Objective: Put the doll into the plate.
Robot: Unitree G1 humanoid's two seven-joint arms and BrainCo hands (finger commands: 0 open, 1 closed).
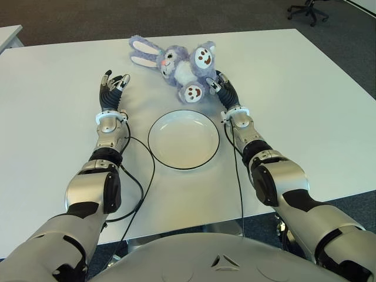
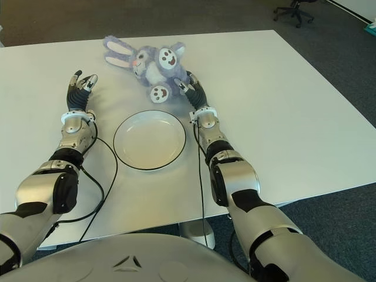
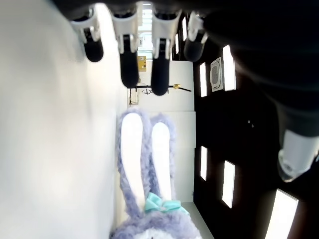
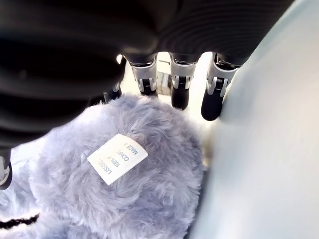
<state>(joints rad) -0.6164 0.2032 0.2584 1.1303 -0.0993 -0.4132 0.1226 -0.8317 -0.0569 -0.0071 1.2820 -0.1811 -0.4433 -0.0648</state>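
Observation:
A purple plush rabbit doll [image 1: 179, 64] lies on its back on the white table [image 1: 305, 106], just beyond the empty white plate [image 1: 183, 141]. My right hand [image 1: 218, 84] is at the doll's near foot, on the foot's right side; its fingers [image 4: 212, 99] stretch out straight past the purple fur [image 4: 124, 189] and grasp nothing. My left hand [image 1: 114, 83] is held up to the left of the doll and plate, its fingers [image 3: 129, 55] spread, with the rabbit's long ears [image 3: 144, 164] in front of it.
Black cables [image 1: 141, 182] loop on the table between my left forearm and the plate. An office chair [image 1: 309, 9] stands on the dark carpet beyond the table's far right corner. Another table's corner [image 1: 9, 35] shows at the far left.

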